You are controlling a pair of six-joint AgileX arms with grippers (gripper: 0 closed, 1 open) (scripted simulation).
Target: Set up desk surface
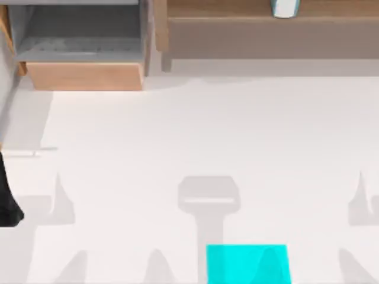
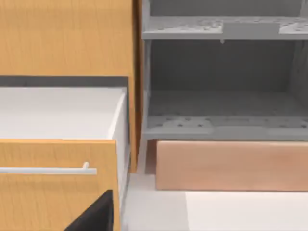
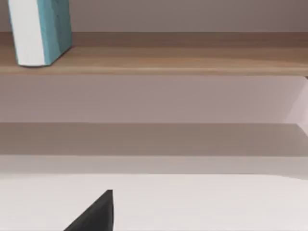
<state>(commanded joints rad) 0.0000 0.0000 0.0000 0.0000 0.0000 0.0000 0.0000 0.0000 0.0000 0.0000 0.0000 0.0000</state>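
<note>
Although a dark wedge of the left gripper (image 2: 94,214) enters the left wrist view and a matching dark wedge of the right gripper (image 3: 94,211) enters the right wrist view, the fingertips themselves are out of frame — whether either pair of fingers is open or closed cannot be told. Neither wedge touches any object.

Beyond the left gripper stands a wooden drawer (image 2: 57,183) pulled out, with a slim white bar handle (image 2: 48,170) across its front and a pale interior. Beside it is a grey open compartment (image 2: 221,91) with a grey shelf above and a light-brown front board (image 2: 231,166) at its base.

Beyond the right gripper runs a long light-brown wooden shelf (image 3: 168,60); a white-and-teal upright object (image 3: 41,31) stands on its upper board, toward one end.

From the top view, a black part of the left arm (image 1: 7,201) sits at the table's left edge. The desk surface (image 1: 195,130) — the wide, plain white tabletop — spans the whole middle of the view, carrying grey shadows. A small cyan pad (image 1: 247,263) lies flat on it at the near edge, right of centre. Along the far edge sit the grey compartment unit at the left and the wooden shelf at the right.
</note>
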